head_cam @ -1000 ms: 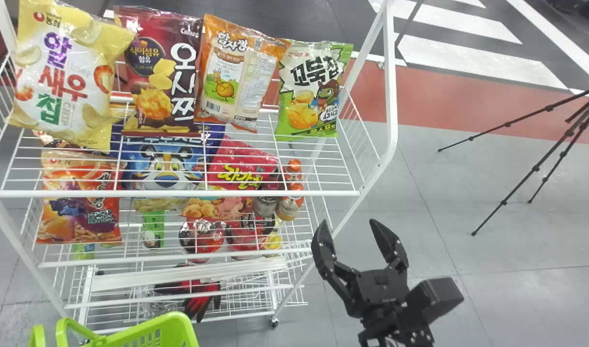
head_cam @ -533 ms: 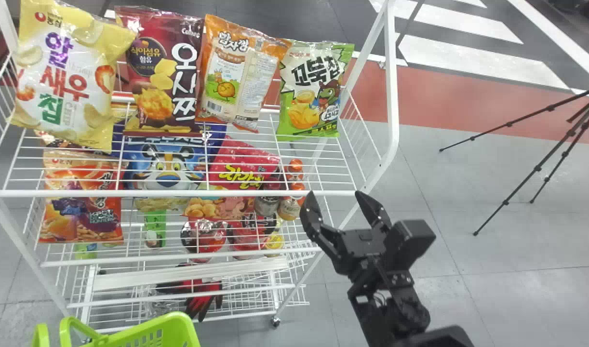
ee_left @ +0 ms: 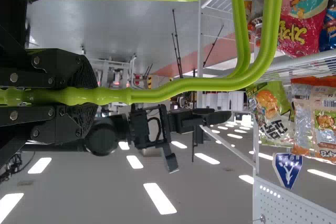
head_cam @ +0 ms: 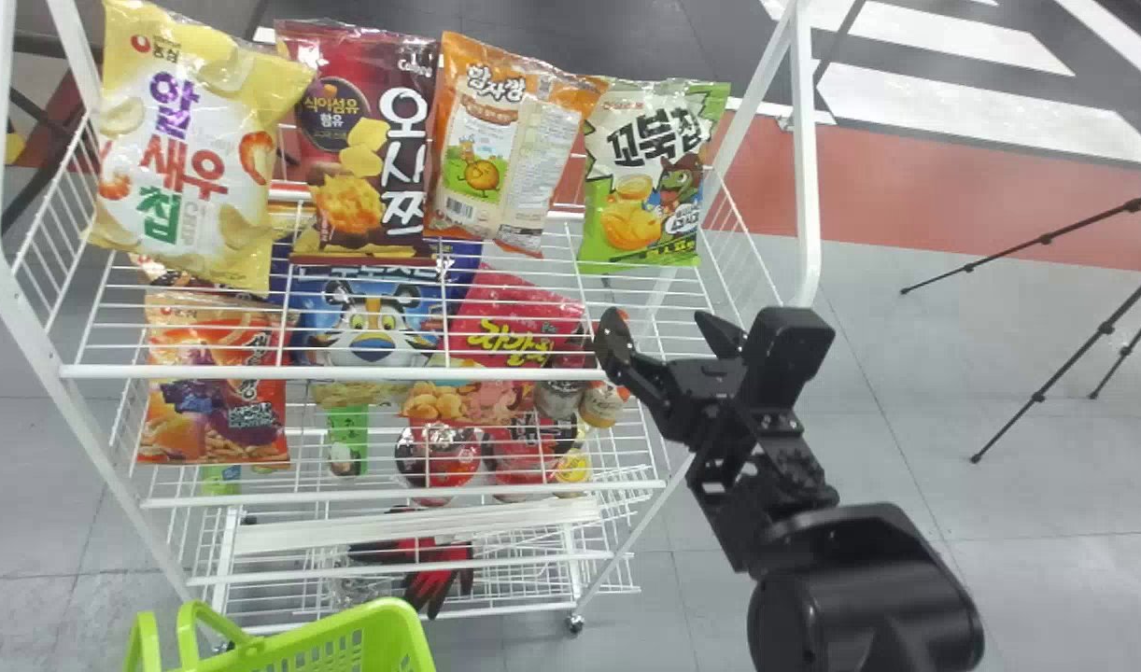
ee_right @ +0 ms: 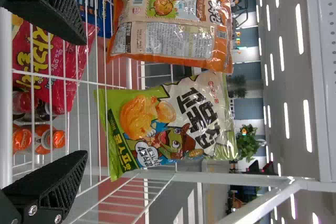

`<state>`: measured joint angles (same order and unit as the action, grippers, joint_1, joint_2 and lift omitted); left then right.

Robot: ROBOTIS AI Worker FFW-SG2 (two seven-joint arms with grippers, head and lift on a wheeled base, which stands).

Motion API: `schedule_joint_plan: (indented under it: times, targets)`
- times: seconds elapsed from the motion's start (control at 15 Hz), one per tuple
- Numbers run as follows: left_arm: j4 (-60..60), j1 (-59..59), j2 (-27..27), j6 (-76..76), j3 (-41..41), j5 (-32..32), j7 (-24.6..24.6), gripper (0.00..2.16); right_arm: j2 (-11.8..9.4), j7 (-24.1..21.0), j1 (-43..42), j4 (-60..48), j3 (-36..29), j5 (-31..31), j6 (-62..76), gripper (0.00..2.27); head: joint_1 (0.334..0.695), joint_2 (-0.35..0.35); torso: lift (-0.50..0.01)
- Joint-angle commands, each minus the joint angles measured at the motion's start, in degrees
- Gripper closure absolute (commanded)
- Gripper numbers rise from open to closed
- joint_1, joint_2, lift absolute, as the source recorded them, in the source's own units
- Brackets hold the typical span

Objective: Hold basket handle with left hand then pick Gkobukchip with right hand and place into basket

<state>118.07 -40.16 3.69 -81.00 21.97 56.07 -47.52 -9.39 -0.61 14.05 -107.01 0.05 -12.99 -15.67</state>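
Glossy green-and-white Gkobukchip bag (head_cam: 640,187) stands by white wire shelf's (head_cam: 346,371) right edge. Right black tool (head_cam: 657,329) spread, near front right corner. Left black tool (ee_left: 84,96) pinching smooth lime-green tubular basket handle (ee_left: 210,83).

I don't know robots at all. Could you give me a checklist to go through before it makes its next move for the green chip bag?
1. Left claw closed on the basket handle: ok.
2. Right claw open and holding nothing: ok.
3. Gkobukchip upright on the top shelf: ok.
4. Right claw around the Gkobukchip: not ok, the bag is beyond its fingertips.
5. Gkobukchip clear of the orange bag beside it: cannot tell, their top corners meet or nearly do.
6. Room inside the basket: cannot tell.
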Motion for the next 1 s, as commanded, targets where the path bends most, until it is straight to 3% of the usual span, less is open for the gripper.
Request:
schedule_joint_plan:
  times: [0.0,0.93]
  targets:
    - [0.1,0.0,0.1,0.0,0.0,0.0,0.1,1.89,0.7,0.0,-4.0,1.3,0.2,0.3,-3.5,0.04,0.695,-0.262,0.000]
    - [1.0,-0.1,0.3,-0.4,0.5,0.1,0.0,1.89,-1.6,0.2,-28.9,22.1,2.3,1.0,-14.7,0.04,0.695,-0.246,0.000]
